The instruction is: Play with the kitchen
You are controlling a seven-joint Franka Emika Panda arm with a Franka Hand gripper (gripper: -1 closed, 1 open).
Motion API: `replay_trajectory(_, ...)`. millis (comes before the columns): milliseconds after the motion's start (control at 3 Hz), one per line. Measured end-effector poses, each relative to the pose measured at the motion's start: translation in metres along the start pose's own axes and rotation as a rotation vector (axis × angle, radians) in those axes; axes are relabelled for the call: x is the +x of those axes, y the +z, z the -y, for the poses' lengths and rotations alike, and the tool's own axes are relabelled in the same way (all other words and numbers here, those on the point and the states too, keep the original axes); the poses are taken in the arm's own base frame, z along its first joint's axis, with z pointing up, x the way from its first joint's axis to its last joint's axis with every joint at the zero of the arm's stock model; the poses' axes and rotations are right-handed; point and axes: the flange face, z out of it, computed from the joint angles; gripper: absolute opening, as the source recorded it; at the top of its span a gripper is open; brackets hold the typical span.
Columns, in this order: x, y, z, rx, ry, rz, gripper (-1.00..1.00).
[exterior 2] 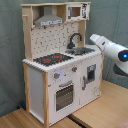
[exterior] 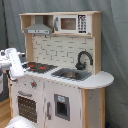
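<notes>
The kitchen point(exterior: 60, 75) point(exterior 2: 60, 65) is a white and light-wood toy unit, seen in both exterior views. It has a black stovetop with red burners point(exterior: 39, 66) point(exterior 2: 52, 59), a black faucet point(exterior: 83, 59) point(exterior 2: 74, 40) over a sink point(exterior: 71, 74), an oven door point(exterior 2: 63, 96), a grey hood point(exterior: 39, 30) and a microwave point(exterior: 72, 23). My white arm point(exterior: 14, 62) point(exterior 2: 106, 47) reaches in at counter height beside the kitchen's stove-side end in the first exterior view, and beside its sink end in the second. The gripper can be made out on the arm's end.
A grey curtain point(exterior: 115, 45) hangs behind the kitchen. The unit stands on a wooden surface point(exterior 2: 95, 112). A blue light point(exterior 2: 123, 55) glows on the arm at the second exterior view's right edge.
</notes>
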Motion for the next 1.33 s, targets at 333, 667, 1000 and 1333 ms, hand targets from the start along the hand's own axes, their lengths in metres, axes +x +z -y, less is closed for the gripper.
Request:
replay_trajectory(333,-0.010,0.008,-0.021,0.012,0.136,0.063,1.00)
replay_trajectory(667,-0.018,0.024,-0.038,0.031,0.265,0.143,1.00)
replay_trajectory(1000,-0.019,0.039,-0.042,0.053,0.359,0.202,1.00)
replay_trajectory(1333,-0.018,0.056,-0.045,0.073,0.451,0.252,1.00)
